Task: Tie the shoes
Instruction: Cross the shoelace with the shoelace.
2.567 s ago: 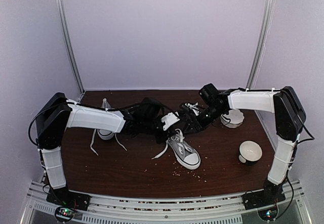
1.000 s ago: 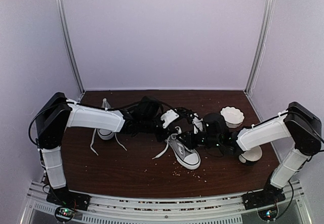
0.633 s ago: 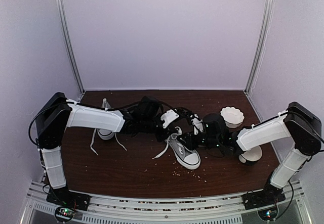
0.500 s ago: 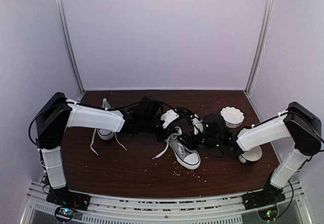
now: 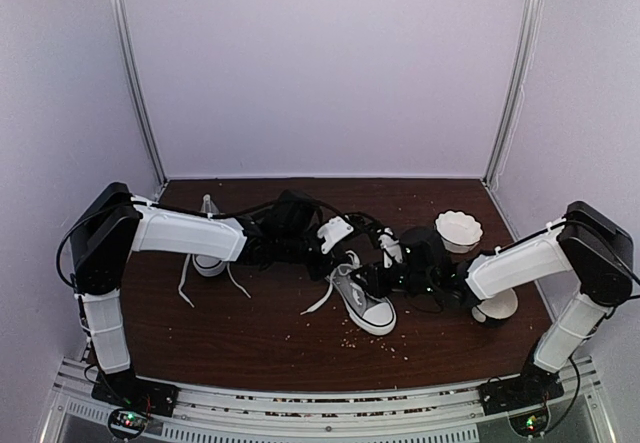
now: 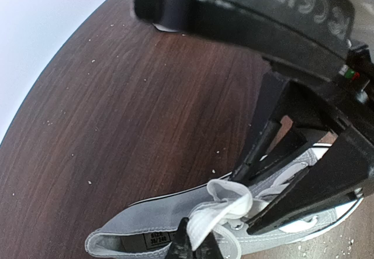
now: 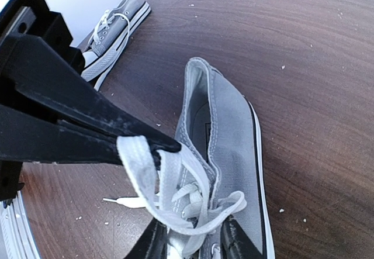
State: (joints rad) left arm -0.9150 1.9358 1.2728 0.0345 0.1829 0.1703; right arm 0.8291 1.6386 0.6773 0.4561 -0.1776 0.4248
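One grey shoe lies mid-table, toe toward the front; it also fills the right wrist view and shows its heel opening in the left wrist view. My left gripper is shut on a loop of white lace above the tongue. My right gripper is open, its fingers straddling the crossed laces, with a thin loop draped across the gap. The other shoe lies at the left, behind the left arm.
A white scalloped bowl stands at the back right. A second white bowl sits partly under the right forearm. Crumbs are scattered over the dark wooden table. Metal posts frame the back corners.
The right arm swung from the back near the bowl down to the shoe's laces, then crept slightly left. Its jaws have narrowed. The left gripper has kept hold of the lace loop.
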